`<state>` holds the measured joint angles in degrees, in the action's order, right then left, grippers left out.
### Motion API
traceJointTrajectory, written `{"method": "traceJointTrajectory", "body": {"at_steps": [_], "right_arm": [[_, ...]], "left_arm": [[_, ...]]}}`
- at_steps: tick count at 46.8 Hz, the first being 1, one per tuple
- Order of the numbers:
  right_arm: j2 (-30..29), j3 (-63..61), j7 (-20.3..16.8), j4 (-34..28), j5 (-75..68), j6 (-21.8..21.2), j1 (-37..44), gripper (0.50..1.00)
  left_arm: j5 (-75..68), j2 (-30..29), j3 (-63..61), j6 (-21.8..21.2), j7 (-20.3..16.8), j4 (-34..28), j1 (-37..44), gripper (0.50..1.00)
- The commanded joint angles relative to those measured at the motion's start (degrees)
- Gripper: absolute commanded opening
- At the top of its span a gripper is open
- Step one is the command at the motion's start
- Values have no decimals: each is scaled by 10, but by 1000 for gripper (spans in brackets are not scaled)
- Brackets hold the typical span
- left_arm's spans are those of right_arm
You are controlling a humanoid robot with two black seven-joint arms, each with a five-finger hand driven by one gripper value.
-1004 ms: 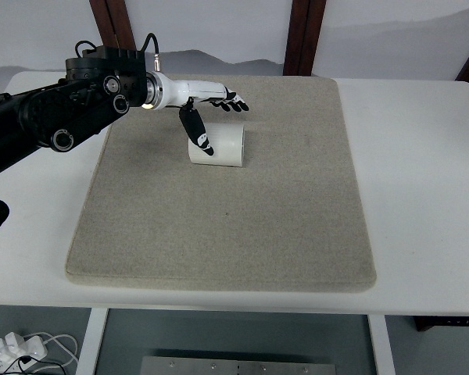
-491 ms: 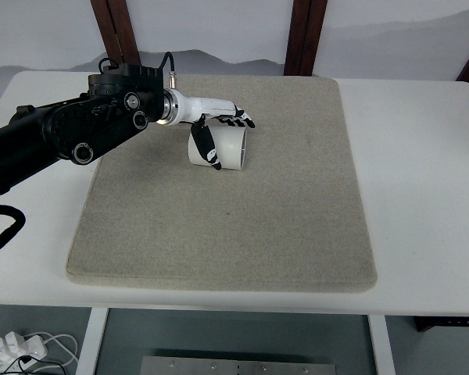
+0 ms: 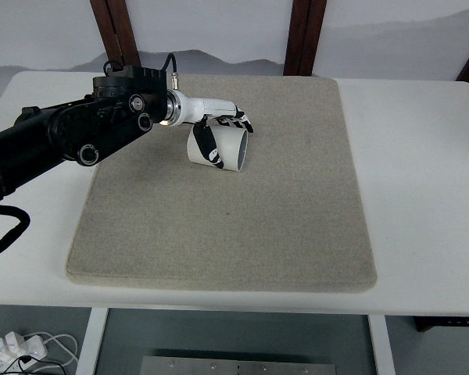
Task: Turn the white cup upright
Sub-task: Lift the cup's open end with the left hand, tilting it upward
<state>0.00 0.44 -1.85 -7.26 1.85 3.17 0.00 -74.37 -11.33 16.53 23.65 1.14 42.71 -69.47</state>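
- biggest worry imo: the white cup (image 3: pixel 223 148) is round and lying on its side on the beige mat (image 3: pixel 219 234), toward the far left part; if the grip is only partial it could roll or squirt out when the wrist turns
- also the mat looks soft-ish, so a cup set down tilted might just tip over again
- left hand (image 3: pixel 217 134) reaches in from the left, wrist about level, palm over the cup; thumb curls down its near side, fingers (image 3: pixel 236 122) wrap the far top; looks clamped on, not spread
- right arm isn't visible anywhere
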Motion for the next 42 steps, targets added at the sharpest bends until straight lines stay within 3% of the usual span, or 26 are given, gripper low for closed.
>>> {"method": "traceJointTrajectory", "body": {"at_steps": [1, 3, 6, 9, 29, 42], "right_arm": [[0, 0, 0, 0, 0, 0, 0, 952], [0, 0, 0, 0, 0, 0, 0, 952], [0, 0, 0, 0, 0, 0, 0, 952], [0, 0, 0, 0, 0, 0, 0, 952], [0, 0, 0, 0, 0, 0, 0, 952], [0, 0, 0, 0, 0, 0, 0, 952]], "left_arm": [[1, 0, 1, -1, 0, 0, 0, 711], [1, 0, 1, -1, 0, 0, -1, 699], [1, 0, 1, -1, 0, 0, -1, 622], [1, 0, 1, -1, 0, 1, -1, 596], [42, -6, 42, -3, -12, 1, -4, 587], [175, -10, 69, -4, -29, -25, 1, 589]]}}
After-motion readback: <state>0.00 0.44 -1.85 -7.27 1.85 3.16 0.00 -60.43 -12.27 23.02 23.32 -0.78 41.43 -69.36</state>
